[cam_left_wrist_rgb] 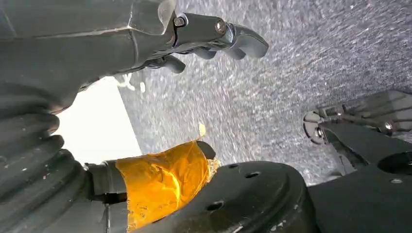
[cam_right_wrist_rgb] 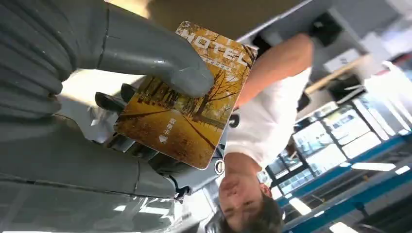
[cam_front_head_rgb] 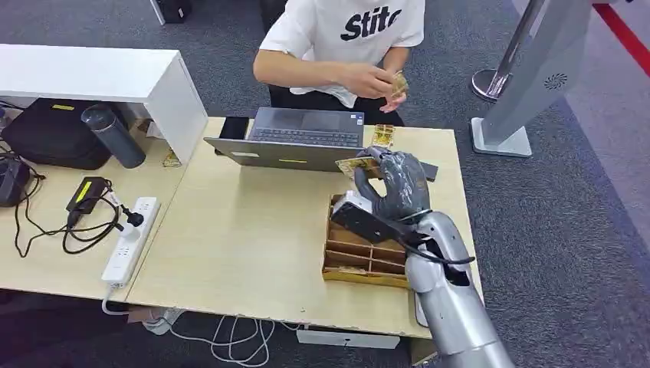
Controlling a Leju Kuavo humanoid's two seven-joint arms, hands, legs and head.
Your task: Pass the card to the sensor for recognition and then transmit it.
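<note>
My right hand (cam_front_head_rgb: 393, 189) hovers over the right side of the wooden table (cam_front_head_rgb: 230, 253), just in front of the laptop (cam_front_head_rgb: 300, 139). It pinches a yellow hotel card (cam_front_head_rgb: 354, 165) with an autumn-tree print; the thumb (cam_right_wrist_rgb: 158, 60) presses on the card (cam_right_wrist_rgb: 183, 108) and the fingers lie behind it. A small dark flat device (cam_front_head_rgb: 429, 170) lies on the table just past the hand. My left hand (cam_left_wrist_rgb: 209, 36) hangs over grey carpet, its fingers loosely bent and holding nothing. A person in a white shirt (cam_front_head_rgb: 345, 31) sits across the table, holding more cards (cam_front_head_rgb: 398, 83).
A wooden divided card box (cam_front_head_rgb: 360, 253) stands under my right forearm. Another card (cam_front_head_rgb: 383, 136) lies beside the laptop. A white shelf unit (cam_front_head_rgb: 100, 77), dark bottle (cam_front_head_rgb: 113, 136), black bag (cam_front_head_rgb: 54, 134) and power strip (cam_front_head_rgb: 130, 239) occupy the left. A grey kiosk stand (cam_front_head_rgb: 529, 77) rises at far right.
</note>
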